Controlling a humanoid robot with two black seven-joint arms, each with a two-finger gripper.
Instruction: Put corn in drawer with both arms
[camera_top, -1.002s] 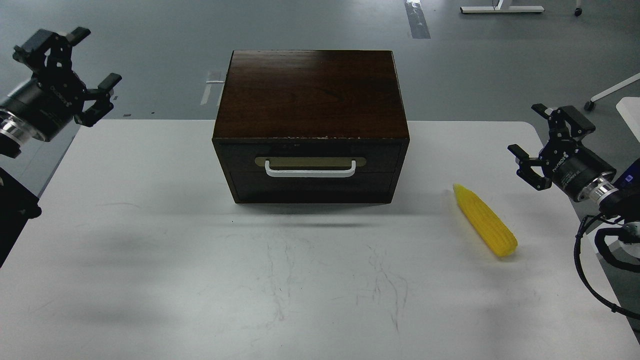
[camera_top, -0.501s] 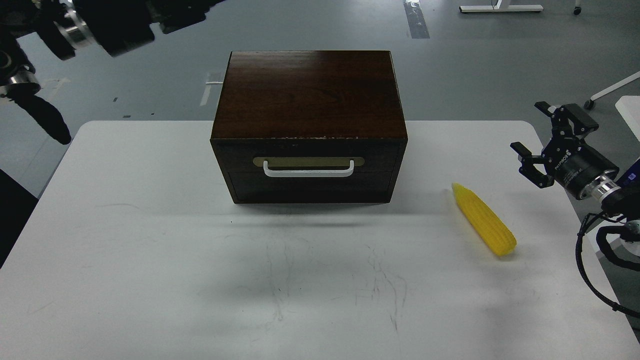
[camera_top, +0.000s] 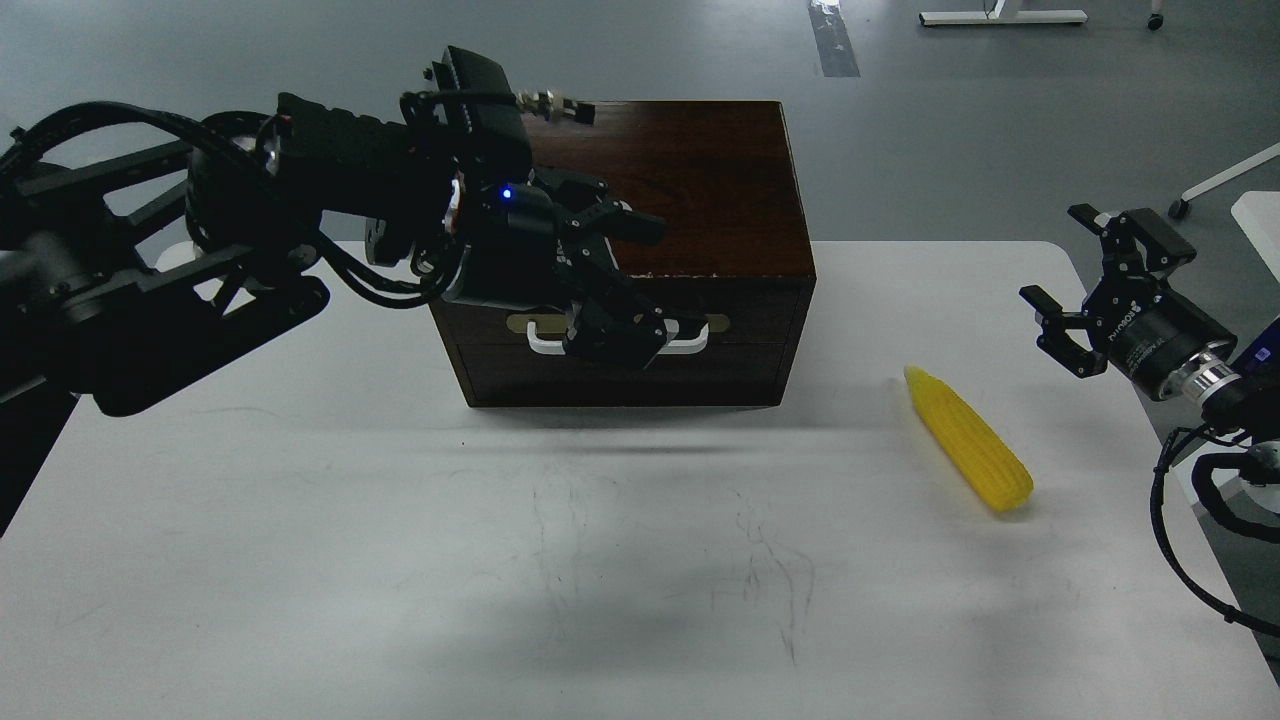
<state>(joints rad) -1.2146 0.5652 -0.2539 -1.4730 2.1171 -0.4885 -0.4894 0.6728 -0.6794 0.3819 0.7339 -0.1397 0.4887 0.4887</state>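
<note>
The dark brown wooden box (camera_top: 700, 180) stands at the back middle of the white table (camera_top: 640, 560). Its drawer (camera_top: 745, 350) is closed; the white bar handle (camera_top: 695, 346) and tan plate (camera_top: 718, 322) are partly hidden. My left gripper (camera_top: 650, 290) is open, its claw fingers (camera_top: 625, 218) spread right in front of the handle; I cannot tell if they touch it. The yellow corn (camera_top: 970, 440) lies on the table right of the box, pointed end toward the back. My right gripper (camera_top: 1062, 290) is open and empty, above the table's right edge, right of the corn.
My left arm (camera_top: 250, 240) stretches across the table's back left and covers the box's left corner. Black cables (camera_top: 1180, 530) hang off the right arm by the table's right edge. White furniture legs (camera_top: 1225, 180) stand on the grey floor behind.
My left arm has swung from the far left to in front of the drawer handle. The right gripper, box and corn have hardly moved.
</note>
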